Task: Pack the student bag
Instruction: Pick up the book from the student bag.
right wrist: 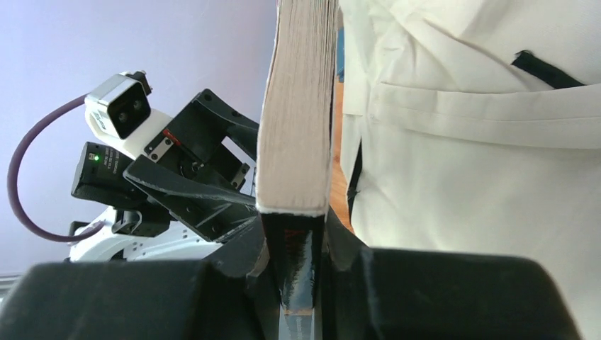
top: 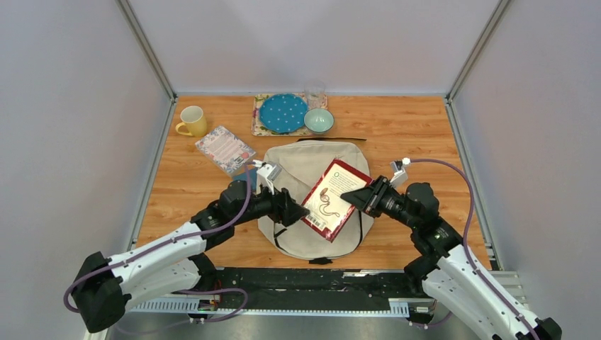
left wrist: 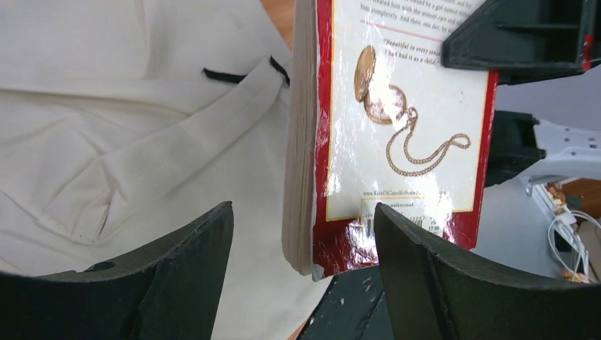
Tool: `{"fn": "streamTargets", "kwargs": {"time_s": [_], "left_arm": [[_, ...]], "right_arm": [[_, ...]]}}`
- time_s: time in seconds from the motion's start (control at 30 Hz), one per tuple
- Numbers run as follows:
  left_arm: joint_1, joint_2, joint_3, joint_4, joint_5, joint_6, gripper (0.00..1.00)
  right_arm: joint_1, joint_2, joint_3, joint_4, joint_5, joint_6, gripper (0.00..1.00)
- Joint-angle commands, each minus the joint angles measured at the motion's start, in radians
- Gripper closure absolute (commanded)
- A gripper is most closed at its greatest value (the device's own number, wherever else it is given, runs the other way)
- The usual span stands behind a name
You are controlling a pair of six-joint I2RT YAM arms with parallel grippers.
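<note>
– Cream bag (top: pixel 298 159) first: where do you have it?
– Flat on the wooden table (top: pixel 411 134), in the middle, just ahead of both arms. Its pocket side faces up, with a black strap showing at the near edge.

– And your right claw (top: pixel 356 198)?
– Clamped on the book (top: pixel 333 202). The right wrist view shows both fingers pressed against the covers, one on each side. The book hangs tilted above the bag's right half, its red-bordered cover with a gold watch and chain turned up to the top camera.

– Your left claw (top: pixel 299 214)?
– Wide apart. In the left wrist view the book's lower corner sits between the fingers (one finger overlaps the cover's bottom edge). A clear gap shows on the page side, so nothing is pinched. Whether that one finger touches the cover, you cannot tell from here.

– What else is on the table?
– At the far edge a blue dotted plate (top: pixel 283 112) lies on a mat (top: pixel 259 127) with a pale bowl (top: pixel 319 120) just beside it. A yellow mug (top: pixel 191 122) stands to the left. A notepad (top: pixel 225 149) lies near the bag's far left corner.
</note>
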Motion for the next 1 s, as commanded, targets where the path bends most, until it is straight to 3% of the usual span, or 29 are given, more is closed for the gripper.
{"fn": "streamTargets", "kwargs": {"time_s": [0.0,0.27,0.57,0.97], "left_arm": [[-0.001,-0.067,0.044,0.031,-0.051,0.006,0.2],[0.0,0.005,0.176,0.019,0.02,0.03,0.19],[0.005,0.068,0.169,0.158,0.138,-0.035,0.19],[0.068,0.006,0.089,0.285,0.279,-0.123,0.18]], "right_arm": [[0.003,-0.019,0.082,-0.001,-0.075,-0.011,1.0],[0.003,-0.005,0.136,0.106,-0.258,-0.012,1.0],[0.005,-0.028,0.127,0.241,-0.386,-0.023,1.0],[0.003,-0.029,0.144,0.292,-0.489,-0.1,1.0]]}}
